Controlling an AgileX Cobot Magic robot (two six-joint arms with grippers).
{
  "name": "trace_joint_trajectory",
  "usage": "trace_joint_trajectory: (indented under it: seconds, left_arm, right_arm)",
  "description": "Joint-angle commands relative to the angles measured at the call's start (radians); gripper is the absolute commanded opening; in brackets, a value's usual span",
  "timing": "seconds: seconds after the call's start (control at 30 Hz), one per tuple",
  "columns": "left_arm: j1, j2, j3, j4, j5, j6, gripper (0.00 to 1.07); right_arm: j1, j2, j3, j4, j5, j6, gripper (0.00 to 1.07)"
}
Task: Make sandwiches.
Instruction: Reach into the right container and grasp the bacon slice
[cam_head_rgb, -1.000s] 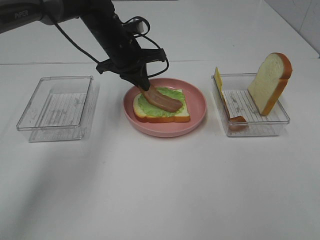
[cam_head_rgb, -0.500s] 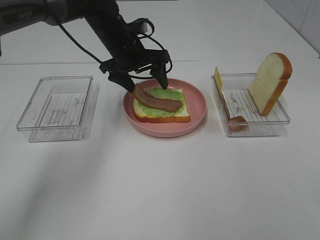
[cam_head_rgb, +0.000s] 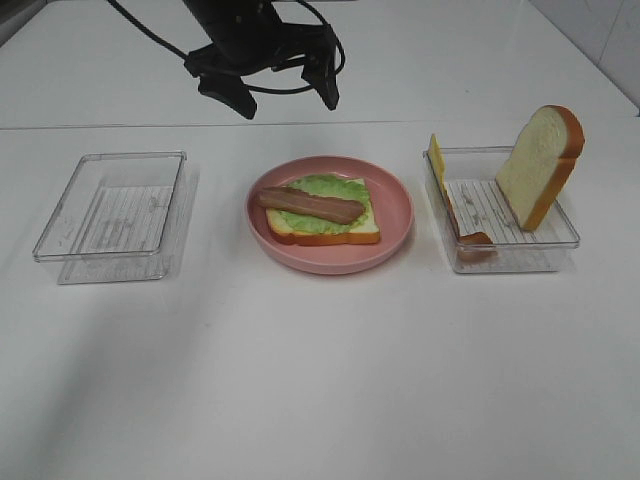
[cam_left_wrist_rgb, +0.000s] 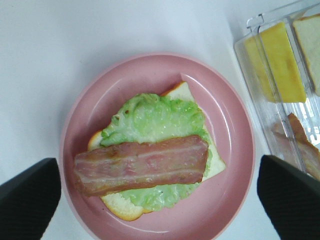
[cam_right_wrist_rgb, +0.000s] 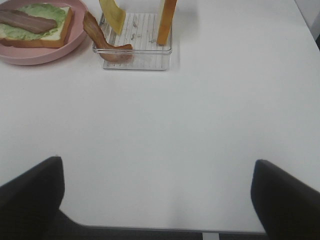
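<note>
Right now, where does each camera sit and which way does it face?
Exterior high: mounted high, looks down on table; left hand shows.
Left wrist: above pink plate, straight down on bacon strip; left hand shows.
Right wrist: low, faces right tray; right hand shows.
Shared: all three show the plate.

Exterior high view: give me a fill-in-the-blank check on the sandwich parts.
The bacon strip on the pink plate lies on the ____.
The left end effector above the plate is ____.
The upright bread slice shares its tray with a yellow ____ slice.
Missing: lettuce; open; cheese.
</note>
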Motion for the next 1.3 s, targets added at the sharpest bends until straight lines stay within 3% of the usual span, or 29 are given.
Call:
trace_joint_trajectory:
  seconds: [0.03, 0.23, 0.3, 0.33, 0.37, 0.4, 0.47, 0.5, 0.53, 0.57, 0.6, 0.67, 0.7, 0.73, 0.8, 0.83, 0.87, 0.9, 0.93, 1.0, 1.07, 1.1, 1.17, 1.3]
  left_arm:
    - [-0.005, -0.05, -0.008, 0.018, 0.108, -0.01, 1.0]
    - [-0.005, -0.129, 0.057, 0.081, 0.108, -0.01, 0.97]
    - [-0.005, -0.211, 0.175, 0.137, 0.108, -0.008, 0.94]
    - [-0.005, -0.211, 0.175, 0.137, 0.108, -0.008, 0.94]
    - [-0.005, -0.281, 0.282, 0.186, 0.108, 0.0, 0.93]
    - [-0.005, -0.281, 0.282, 0.186, 0.108, 0.0, 0.93]
    - [0.003, -0.384, 0.439, 0.231, 0.108, 0.017, 0.92]
    - [0.003, -0.384, 0.439, 0.231, 0.108, 0.017, 0.92]
    - [0.017, -0.45, 0.536, 0.258, 0.108, 0.018, 0.92]
    - [0.017, -0.45, 0.536, 0.258, 0.108, 0.018, 0.92]
    - [0.037, -0.516, 0.635, 0.268, 0.108, 0.018, 0.91]
    - [0.054, -0.55, 0.683, 0.269, 0.107, 0.018, 0.91]
    - [0.086, -0.621, 0.765, 0.274, 0.106, 0.018, 0.91]
    - [0.086, -0.621, 0.765, 0.274, 0.106, 0.018, 0.91]
    - [0.145, -0.724, 0.884, 0.283, 0.105, 0.03, 0.91]
    - [0.145, -0.724, 0.884, 0.283, 0.105, 0.03, 0.91]
    - [0.192, -0.793, 0.957, 0.283, 0.099, 0.045, 0.91]
    - [0.192, -0.793, 0.957, 0.283, 0.099, 0.045, 0.91]
    - [0.234, -0.872, 1.033, 0.283, 0.085, 0.048, 0.91]
    - [0.258, -0.911, 1.07, 0.283, 0.075, 0.048, 0.91]
    - [0.318, -1.025, 1.171, 0.282, 0.045, 0.048, 0.91]
    - [0.318, -1.025, 1.171, 0.282, 0.045, 0.048, 0.91]
    - [0.392, -1.184, 1.302, 0.283, 0.024, 0.052, 0.91]
    - [0.434, -1.313, 1.395, 0.283, -0.006, 0.054, 0.91]
  right_arm:
    - [-0.003, -0.034, 0.001, 0.002, -0.004, 0.004, 0.99]
    - [-0.003, -0.034, 0.001, 0.002, -0.004, 0.004, 0.99]
    - [-0.003, -0.034, 0.001, 0.002, -0.004, 0.004, 0.99]
    - [-0.003, -0.034, 0.001, 0.002, -0.004, 0.004, 0.99]
    - [-0.003, -0.034, 0.001, 0.002, -0.004, 0.004, 0.99]
    - [-0.003, -0.034, 0.001, 0.002, -0.004, 0.004, 0.99]
    - [-0.003, -0.034, 0.001, 0.002, -0.004, 0.004, 0.99]
    - [-0.003, -0.034, 0.001, 0.002, -0.004, 0.004, 0.99]
    - [-0.003, -0.034, 0.001, 0.002, -0.004, 0.004, 0.99]
    - [-0.003, -0.034, 0.001, 0.002, -0.004, 0.004, 0.99]
    - [-0.003, -0.034, 0.001, 0.003, -0.004, 0.004, 0.99]
    - [-0.003, -0.034, 0.001, 0.003, -0.004, 0.004, 0.99]
    - [-0.003, -0.033, 0.001, 0.003, -0.004, 0.004, 0.99]
    - [-0.003, -0.033, 0.001, 0.003, -0.004, 0.004, 0.99]
    - [-0.003, -0.033, 0.001, 0.003, -0.004, 0.004, 0.99]
    - [-0.003, -0.033, 0.001, 0.003, -0.004, 0.004, 0.99]
    - [-0.003, -0.033, 0.001, 0.003, -0.004, 0.004, 0.99]
    - [-0.003, -0.033, 0.001, 0.003, -0.004, 0.004, 0.99]
    - [-0.003, -0.033, 0.001, 0.003, -0.004, 0.004, 0.99]
    - [-0.003, -0.033, 0.001, 0.003, -0.004, 0.004, 0.99]
    - [-0.003, -0.033, 0.001, 0.003, -0.004, 0.004, 0.99]
    - [-0.003, -0.033, 0.001, 0.003, -0.004, 0.004, 0.99]
    - [-0.003, -0.033, 0.001, 0.003, -0.004, 0.004, 0.99]
    - [-0.003, -0.033, 0.001, 0.003, -0.004, 0.004, 0.99]
